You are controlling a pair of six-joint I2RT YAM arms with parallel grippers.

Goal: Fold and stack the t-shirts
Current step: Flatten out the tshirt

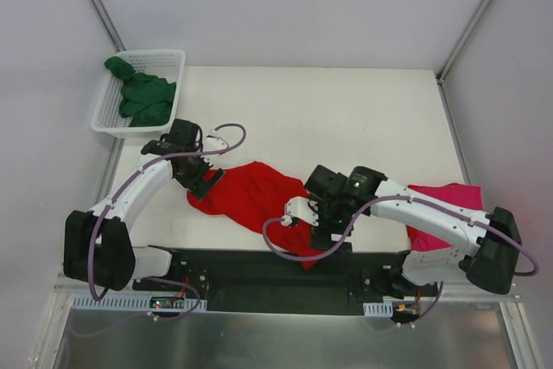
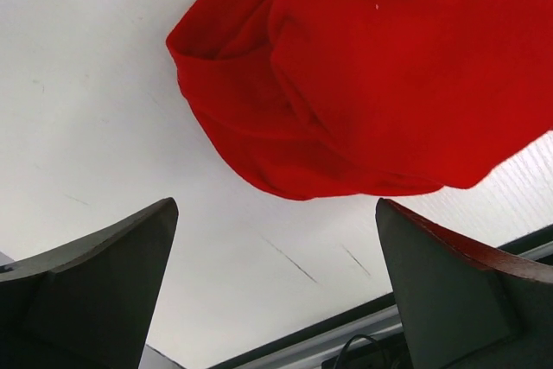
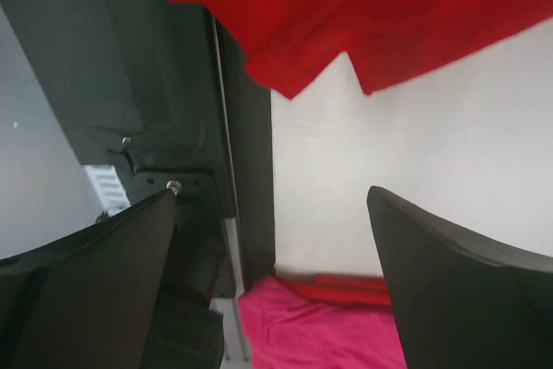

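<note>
Top external: white bench (image 1: 346,110). A white mesh basket (image 1: 164,58) sits just beyond the left gripper (image 1: 206,182) and holds the dark green t-shirt (image 1: 143,97), bunched. The red t-shirt (image 1: 255,192) lies crumpled between the two grippers, near the black base plate (image 1: 259,270). The left gripper is at its left edge and the right gripper (image 1: 304,216) over its right end. The magenta t-shirt (image 1: 449,196) lies behind the right gripper, partly hidden under that arm's forearm. Both arms are bent at the elbow, wrists tipped down toward the cloth.

Left wrist: left gripper (image 2: 275,209) spread wide, nothing between its fingers. The red t-shirt (image 2: 389,66) lies just ahead, a rounded fold nearest, with bare bench (image 2: 86,84) under the gripper.

Right wrist: right gripper (image 3: 270,194) also spread wide and empty. The red t-shirt (image 3: 346,6) is ahead, its hem overlapping the black base plate (image 3: 86,41) on the gripper's left. The magenta t-shirt (image 3: 320,334) is close behind the fingers.
</note>
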